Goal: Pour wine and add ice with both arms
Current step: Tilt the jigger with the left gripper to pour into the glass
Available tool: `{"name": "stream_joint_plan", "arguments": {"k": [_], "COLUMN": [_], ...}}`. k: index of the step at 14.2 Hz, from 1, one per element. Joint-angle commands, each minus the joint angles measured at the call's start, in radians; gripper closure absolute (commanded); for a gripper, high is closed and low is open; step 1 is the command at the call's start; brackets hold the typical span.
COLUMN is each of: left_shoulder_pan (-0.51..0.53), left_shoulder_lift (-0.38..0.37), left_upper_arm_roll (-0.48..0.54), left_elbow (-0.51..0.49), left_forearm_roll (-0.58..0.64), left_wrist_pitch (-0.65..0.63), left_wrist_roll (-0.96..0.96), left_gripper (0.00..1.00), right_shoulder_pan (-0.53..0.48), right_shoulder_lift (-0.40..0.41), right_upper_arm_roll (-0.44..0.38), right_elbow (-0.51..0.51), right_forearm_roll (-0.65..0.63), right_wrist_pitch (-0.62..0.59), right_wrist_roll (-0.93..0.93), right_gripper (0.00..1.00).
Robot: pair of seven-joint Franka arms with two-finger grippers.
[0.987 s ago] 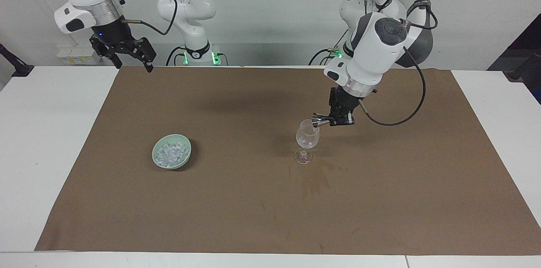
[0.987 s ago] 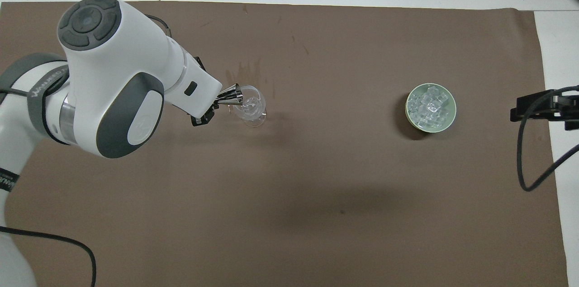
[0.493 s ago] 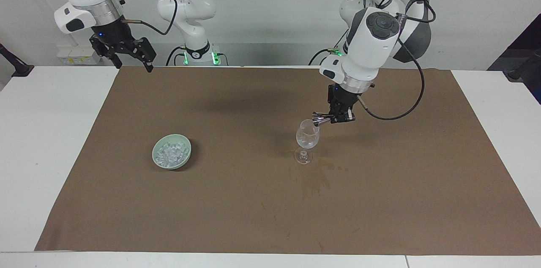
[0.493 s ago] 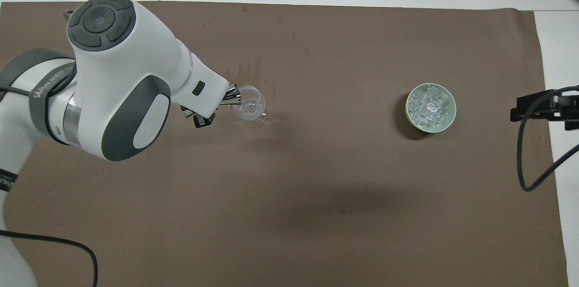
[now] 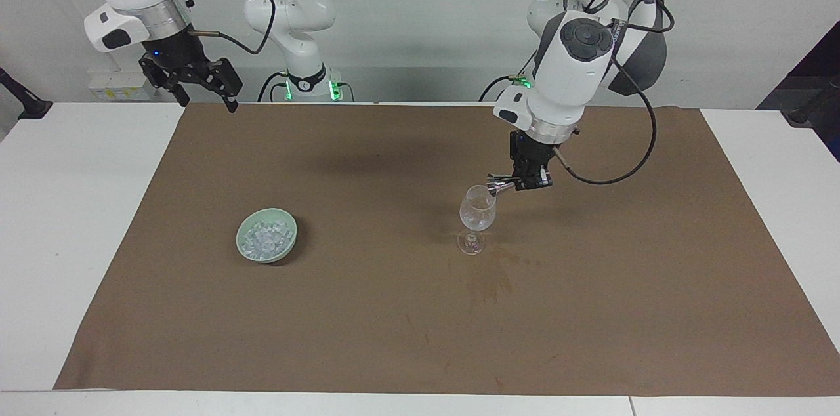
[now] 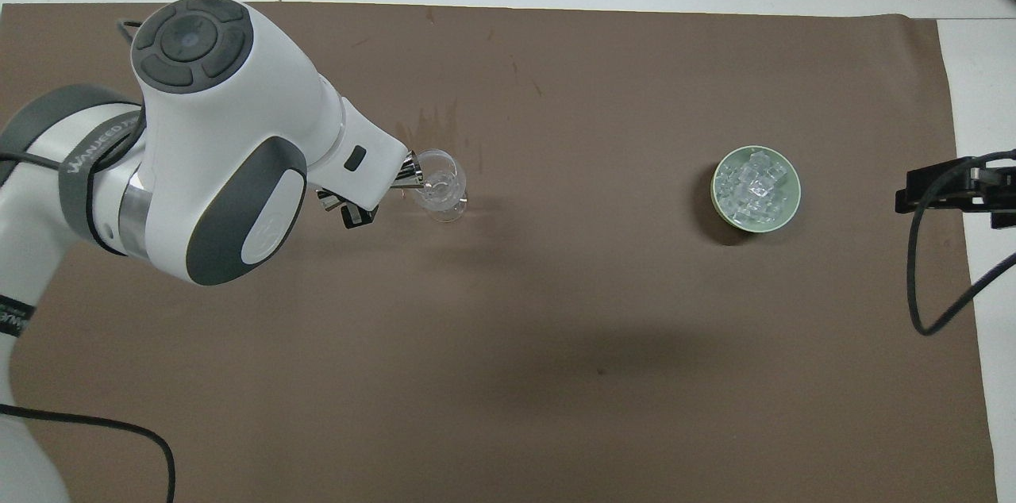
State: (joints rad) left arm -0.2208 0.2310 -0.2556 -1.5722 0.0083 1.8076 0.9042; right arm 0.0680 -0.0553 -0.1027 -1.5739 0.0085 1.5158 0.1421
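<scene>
Facing view: the left gripper (image 5: 525,180) is gripping the jigger (image 5: 500,186), tipped sideways, mouth at the wine glass (image 5: 477,218) rim. The right gripper (image 5: 200,84) is waiting open.

Overhead view: the ice (image 6: 754,187) (in its bowl (image 6: 786,213)) is lying beside the glass, toward the right arm's end.

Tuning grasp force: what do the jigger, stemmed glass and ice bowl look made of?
Jigger: polished metal, judging by its silvery sheen and bright glints.
Stemmed glass: clear glass or clear plastic; the brown mat shows through it.
Bowl: pale green, smooth, faintly glossy, probably glazed ceramic, possibly plastic.
</scene>
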Motion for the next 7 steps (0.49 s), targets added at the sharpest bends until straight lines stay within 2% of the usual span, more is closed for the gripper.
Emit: {"name": "stream_joint_plan", "arguments": {"k": [1,7], "left_shoulder_pan": [-0.037,-0.029], "left_shoulder_lift": [-0.001,-0.001], "left_upper_arm_roll": [0.022,0.022], "left_elbow": [0.018,0.020], "left_forearm_roll": [0.027,0.059], "left_wrist_pitch": [-0.025,-0.025], "left_wrist_roll": [-0.022,-0.033], "left_gripper": [0.96,0.96], "right_shoulder_pan": [-0.004,-0.004], "right_shoulder_lift": [-0.014,-0.014], "right_upper_arm_roll": [-0.002,-0.002], "right_elbow": [-0.017,-0.017], "right_forearm_roll": [0.004,0.005], "right_wrist_pitch": [0.018,0.020], "right_wrist_roll": [-0.027,-0.029], "right_gripper": [0.00,0.00]}}
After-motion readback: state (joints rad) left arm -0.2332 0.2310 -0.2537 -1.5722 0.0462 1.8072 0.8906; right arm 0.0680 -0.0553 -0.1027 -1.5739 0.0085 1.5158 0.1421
